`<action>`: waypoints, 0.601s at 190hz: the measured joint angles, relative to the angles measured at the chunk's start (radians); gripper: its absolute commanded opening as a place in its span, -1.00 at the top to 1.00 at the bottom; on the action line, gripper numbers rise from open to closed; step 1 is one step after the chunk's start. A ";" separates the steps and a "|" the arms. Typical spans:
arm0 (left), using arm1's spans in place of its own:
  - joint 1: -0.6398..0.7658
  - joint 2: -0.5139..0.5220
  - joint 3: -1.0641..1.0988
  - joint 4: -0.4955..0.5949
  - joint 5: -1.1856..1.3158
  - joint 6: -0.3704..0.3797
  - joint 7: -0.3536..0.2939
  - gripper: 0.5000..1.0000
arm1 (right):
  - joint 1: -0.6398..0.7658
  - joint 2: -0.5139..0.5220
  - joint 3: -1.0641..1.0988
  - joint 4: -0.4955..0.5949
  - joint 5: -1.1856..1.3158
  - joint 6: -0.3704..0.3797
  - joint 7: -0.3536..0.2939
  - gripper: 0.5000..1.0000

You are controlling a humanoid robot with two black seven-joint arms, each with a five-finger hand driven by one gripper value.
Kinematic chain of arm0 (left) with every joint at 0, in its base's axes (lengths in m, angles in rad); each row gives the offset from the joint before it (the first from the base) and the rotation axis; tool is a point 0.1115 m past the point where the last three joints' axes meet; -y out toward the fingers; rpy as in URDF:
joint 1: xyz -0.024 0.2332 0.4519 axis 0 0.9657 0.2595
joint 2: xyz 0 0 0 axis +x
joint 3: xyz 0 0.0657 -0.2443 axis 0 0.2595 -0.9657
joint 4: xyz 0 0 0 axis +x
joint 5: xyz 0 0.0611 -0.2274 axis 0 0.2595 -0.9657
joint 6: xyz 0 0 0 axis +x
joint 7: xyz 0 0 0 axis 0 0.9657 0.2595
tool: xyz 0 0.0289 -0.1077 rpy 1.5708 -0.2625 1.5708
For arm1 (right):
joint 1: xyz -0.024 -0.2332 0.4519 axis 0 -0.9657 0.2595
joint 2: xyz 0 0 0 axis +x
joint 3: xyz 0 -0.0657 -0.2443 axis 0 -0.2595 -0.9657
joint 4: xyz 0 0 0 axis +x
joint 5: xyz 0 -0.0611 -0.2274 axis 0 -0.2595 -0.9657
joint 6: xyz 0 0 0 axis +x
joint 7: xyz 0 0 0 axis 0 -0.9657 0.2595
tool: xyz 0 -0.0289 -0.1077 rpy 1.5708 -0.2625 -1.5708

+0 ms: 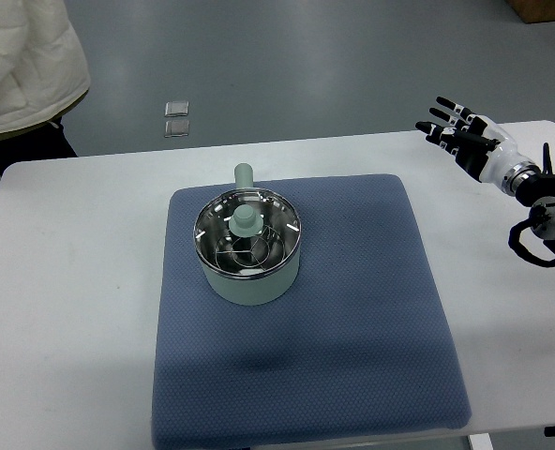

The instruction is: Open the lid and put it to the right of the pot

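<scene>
From the top view, the robot's right hand (457,134), black and white with jointed fingers (443,102), is hovering over the far right corner of the white rectangular table (71,281), its arm coming in from the right edge. The fingers are spreading apart and pointing leftward, holding nothing; that open pose is probably readying the hand for a reach toward the lid. No left hand is showing anywhere.

The task's thing, the clear glass lid with its pale green knob (247,220), is sitting closed on the pale green round pot (251,272), well to the left of the fingertips and nearer the camera than they are. The pot is resting on a blue-grey textured fabric mat (352,356), likely there to cushion it and stop it sliding. Its stubby green handle (244,175) is sticking out on the far side, so it is not crossing the line between the fingers and the knob.

Between the fingertips and the pot, a bare stretch of mat is lying open; this looks like the spot where the lid should go, and nothing is standing in the way there. Farther off, beyond the table and left of the fingers, two small clear square pieces (176,118) are lying on the grey floor. At the top left corner, well apart from the hand, a person in a cream padded jacket (24,66) is standing beside the table
</scene>
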 measured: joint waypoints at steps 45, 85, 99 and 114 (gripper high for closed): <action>-0.001 0.000 -0.001 0.000 0.001 0.000 0.000 -1.00 | -0.001 0.003 -0.004 0.000 -0.001 -0.001 0.000 -0.72; 0.002 0.000 -0.001 0.002 0.000 0.000 0.000 -1.00 | -0.004 0.005 -0.004 0.000 -0.002 0.000 0.000 -0.72; 0.002 0.000 0.000 0.002 -0.001 0.000 0.000 -1.00 | -0.004 0.005 -0.003 0.000 -0.003 0.001 0.000 -0.72; 0.002 0.000 0.000 0.002 -0.001 0.000 0.000 -1.00 | -0.005 0.005 -0.002 0.000 -0.003 0.001 0.000 -0.72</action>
